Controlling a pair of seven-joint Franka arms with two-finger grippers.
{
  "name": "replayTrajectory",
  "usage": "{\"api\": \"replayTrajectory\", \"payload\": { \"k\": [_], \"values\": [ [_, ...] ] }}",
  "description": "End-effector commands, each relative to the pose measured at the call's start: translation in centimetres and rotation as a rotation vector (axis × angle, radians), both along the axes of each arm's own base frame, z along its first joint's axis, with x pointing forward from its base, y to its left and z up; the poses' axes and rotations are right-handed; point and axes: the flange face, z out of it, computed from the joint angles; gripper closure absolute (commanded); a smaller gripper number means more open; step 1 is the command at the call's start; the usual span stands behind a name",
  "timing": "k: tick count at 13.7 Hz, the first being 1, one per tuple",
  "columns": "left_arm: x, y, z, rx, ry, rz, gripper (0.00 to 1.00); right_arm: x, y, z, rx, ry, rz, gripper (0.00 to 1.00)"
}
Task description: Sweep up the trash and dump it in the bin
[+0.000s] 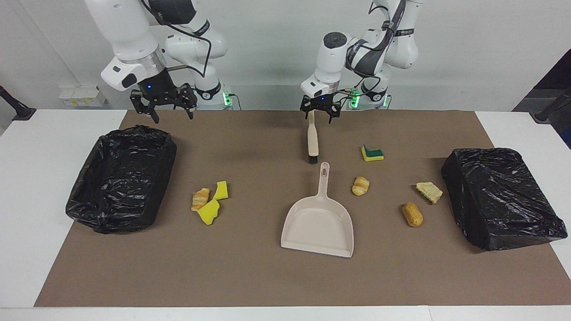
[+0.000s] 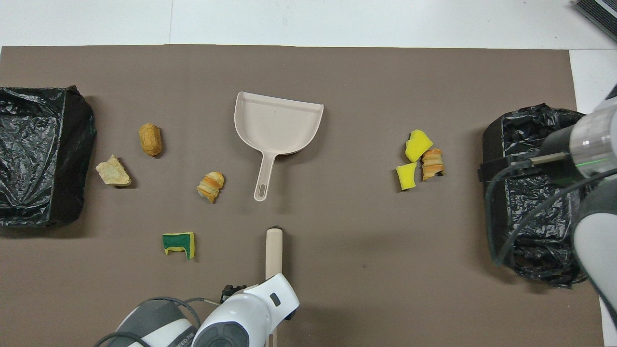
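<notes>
The trash lies scattered on the brown mat (image 1: 267,276). Toward the left arm's end are a green-and-yellow sponge (image 1: 372,153), a croissant (image 1: 360,186), a bread chunk (image 1: 429,191) and a brown pastry (image 1: 412,214). Toward the right arm's end, a second croissant (image 1: 200,199) touches two yellow foam pieces (image 1: 208,211). A bin lined with a black bag (image 1: 120,178) stands open at the right arm's end. My left gripper (image 1: 319,117) is open, a finger on each side of the brush handle's robot-side end. My right gripper (image 1: 171,115) hangs open high up near that bin's edge toward the middle of the table.
The beige brush (image 1: 312,136) lies mid-table with its bristles pointing at the handle of the beige dustpan (image 1: 319,223). A second box wrapped in a black bag (image 1: 502,196) sits at the left arm's end. In the overhead view the left arm covers the brush (image 2: 274,246) handle.
</notes>
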Motion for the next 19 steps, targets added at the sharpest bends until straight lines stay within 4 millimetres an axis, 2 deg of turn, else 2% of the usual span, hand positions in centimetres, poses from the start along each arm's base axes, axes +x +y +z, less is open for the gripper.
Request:
{"api": "replayTrajectory", "payload": {
  "k": [1, 2, 3, 4, 5, 6, 7, 8, 9, 10, 11, 12, 14, 16, 18, 19],
  "values": [
    [-1.6, -1.5, -1.9, -0.003, 0.014, 0.023, 0.00, 1.3, 5.5, -2.9, 0.078, 0.004, -0.082, 0.00],
    [-1.8, -1.5, -1.9, 0.004, 0.020, 0.024, 0.16, 2.0, 8.6, -4.7, 0.099, 0.007, -0.116, 0.00],
    [-2.0, -1.3, -2.1, 0.011, 0.026, 0.027, 0.49, 2.8, 11.0, -6.5, 0.106, 0.005, -0.160, 0.00],
    [-2.1, -1.1, -2.2, 0.019, 0.031, 0.028, 0.74, 3.3, 13.0, -7.9, 0.135, 0.014, -0.188, 0.00],
    [-2.2, -0.9, -2.2, 0.031, 0.041, 0.032, 0.76, 3.5, 15.6, -9.6, 0.177, 0.030, -0.193, 0.00],
    [-2.4, -0.7, -2.3, 0.051, 0.056, 0.040, 0.95, 3.4, 17.5, -11.0, 0.189, 0.047, -0.194, 0.00],
    [-2.5, -0.6, -2.4, 0.063, 0.065, 0.041, 1.00, 3.4, 18.1, -11.0, 0.194, 0.049, -0.224, 0.00],
    [-2.3, -0.2, -2.5, 0.077, 0.077, 0.048, 1.00, 3.6, 18.5, -10.9, 0.200, 0.052, -0.255, 0.00],
    [-2.1, 0.2, -2.4, 0.102, 0.100, 0.037, 1.00, 3.9, 19.4, -12.4, 0.195, 0.069, -0.276, 0.00],
    [-1.3, 1.1, -1.9, 0.122, 0.123, 0.051, 1.00, 3.5, 22.3, -12.8, 0.213, 0.055, -0.274, 0.00],
    [0.0, 2.0, -1.0, 0.129, 0.136, 0.048, 1.00, 3.5, 23.7, -13.7, 0.216, 0.052, -0.285, 0.00],
    [1.7, 3.1, 0.4, 0.136, 0.153, 0.049, 1.00, 3.9, 24.2, -15.0, 0.215, 0.050, -0.306, 0.00],
    [4.3, 5.6, 2.6, 0.147, 0.170, 0.102, 1.00, 3.5, 26.0, -16.6, 0.200, 0.046, -0.292, 0.00],
    [6.3, 8.6, 3.9, 0.162, 0.165, 0.185, 1.00, 3.9, 26.8, -17.4, 0.206, 0.034, -0.286, 0.00],
    [8.3, 11.7, 4.9, 0.193, 0.153, 0.247, 1.00, 3.0, 29.9, -19.3, 0.210, 0.031, -0.258, 0.00],
    [9.9, 13.5, 5.8, 0.194, 0.138, 0.296, 1.00, 3.2, 30.8, -20.3, 0.214, 0.027, -0.266, 0.00]
  ]
}}
